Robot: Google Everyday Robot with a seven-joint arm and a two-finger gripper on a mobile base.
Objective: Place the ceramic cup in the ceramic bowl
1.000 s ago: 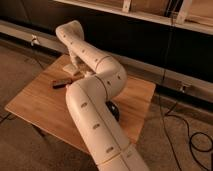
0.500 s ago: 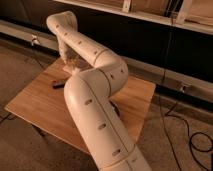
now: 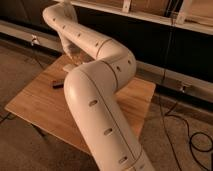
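My white arm (image 3: pixel 100 95) fills the middle of the camera view. It bends back over the wooden table (image 3: pixel 35 107). The gripper (image 3: pixel 75 57) hangs at the arm's far end, high over the table's far edge, and is shut. Nothing can be made out between its fingers. The ceramic cup is hidden from view. The ceramic bowl is also hidden, behind the thick arm segment.
A small black bar (image 3: pixel 57 84) lies on the table left of the arm. A dark wall and a pale ledge (image 3: pixel 165 75) run behind the table. Black cables (image 3: pixel 192 137) trail on the floor to the right.
The arm has risen, and its far end still reaches toward the table's back edge. The dark round shape seen earlier beside the arm is now covered by it.
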